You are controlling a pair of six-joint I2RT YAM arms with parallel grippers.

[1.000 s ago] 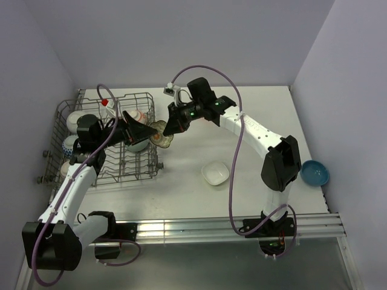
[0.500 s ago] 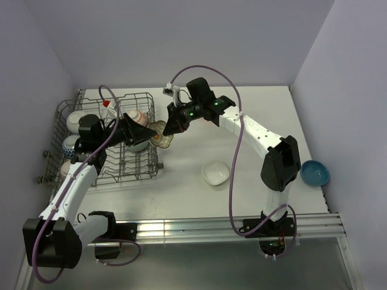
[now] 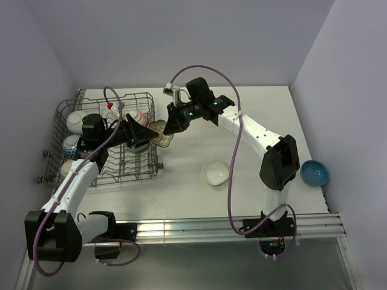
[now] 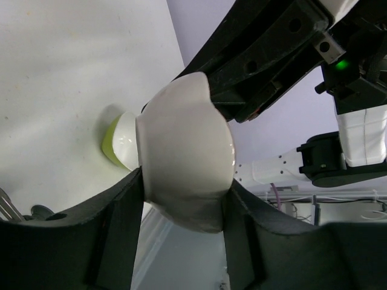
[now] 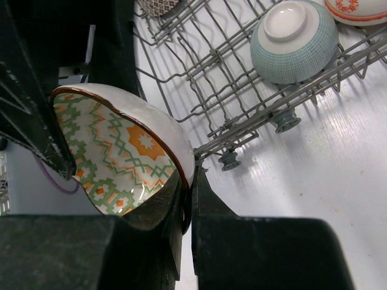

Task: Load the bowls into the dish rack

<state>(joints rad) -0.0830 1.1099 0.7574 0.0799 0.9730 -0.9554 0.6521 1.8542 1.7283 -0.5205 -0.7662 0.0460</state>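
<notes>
Left claw (image 3: 140,134), right claw (image 3: 171,125) flank bowl (image 3: 159,135) (beside rack (image 3: 124,169))

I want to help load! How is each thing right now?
Scalloped bowl: held up off the table.
Left fingers: closed around its outside.
Right fingers: pinching its rim.
Dish rack: partly loaded.
Teal bowl: upside down in rack.
White square bowl: upright on table.
Blue bowl: upright on table.
</notes>
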